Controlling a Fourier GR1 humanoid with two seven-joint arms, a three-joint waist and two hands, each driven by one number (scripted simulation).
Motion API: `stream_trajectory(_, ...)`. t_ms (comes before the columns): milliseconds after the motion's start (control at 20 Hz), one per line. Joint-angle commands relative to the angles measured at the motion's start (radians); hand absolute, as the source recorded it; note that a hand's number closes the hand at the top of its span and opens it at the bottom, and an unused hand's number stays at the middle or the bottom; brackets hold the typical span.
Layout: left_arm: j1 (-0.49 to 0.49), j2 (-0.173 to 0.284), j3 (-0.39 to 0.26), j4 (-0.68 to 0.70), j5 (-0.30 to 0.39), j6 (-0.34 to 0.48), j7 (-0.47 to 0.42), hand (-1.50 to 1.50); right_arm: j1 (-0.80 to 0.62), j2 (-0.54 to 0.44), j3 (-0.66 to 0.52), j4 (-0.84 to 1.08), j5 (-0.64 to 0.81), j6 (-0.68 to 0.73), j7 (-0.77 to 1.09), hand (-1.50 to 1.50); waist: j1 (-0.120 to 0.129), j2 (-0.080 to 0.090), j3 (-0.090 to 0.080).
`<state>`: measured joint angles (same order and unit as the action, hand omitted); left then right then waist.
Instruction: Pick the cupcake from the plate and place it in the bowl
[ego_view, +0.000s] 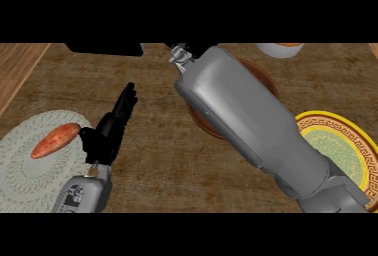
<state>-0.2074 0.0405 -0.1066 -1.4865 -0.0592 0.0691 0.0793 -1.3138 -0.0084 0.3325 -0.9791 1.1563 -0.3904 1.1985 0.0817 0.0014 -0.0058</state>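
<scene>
The yellow-rimmed patterned plate (347, 150) lies at the right edge, and no cupcake shows on its visible part. A brown bowl (260, 76) sits in the upper middle, mostly covered by my right forearm, which crosses it from the lower right. My right hand (103, 48) is a black shape at the top middle, cut off by the view's upper edge, and what it holds is hidden. My left hand (111, 130) rests open at the lower left, fingers pointing up, touching nothing. No cupcake is clearly in view.
A pale patterned round plate (22, 170) at the lower left carries an orange, elongated vegetable (55, 140). A white round object with an orange-brown top (280, 49) is cut off at the top right. A lighter wooden strip (18, 65) runs along the upper left.
</scene>
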Motion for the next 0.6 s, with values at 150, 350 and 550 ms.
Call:
stream_trajectory(150, -0.038, 0.011, 0.026, 0.022, 0.000, 0.006, 0.017, 0.00, -0.071, 0.008, 0.029, 0.193, 0.002, 0.099, 0.217, 1.50, -0.032, 0.005, 0.003)
stream_trajectory(350, 0.050, 0.029, 0.035, -0.028, 0.008, 0.001, -0.007, 0.00, -0.058, 0.008, -0.058, 0.252, 0.044, 0.100, 0.178, 1.50, -0.058, -0.002, 0.005)
stream_trajectory(550, 0.021, 0.029, 0.040, -0.053, 0.011, 0.005, 0.027, 0.00, -0.001, 0.008, -0.083, 0.303, 0.085, 0.016, 0.152, 1.50, -0.061, 0.001, 0.005)
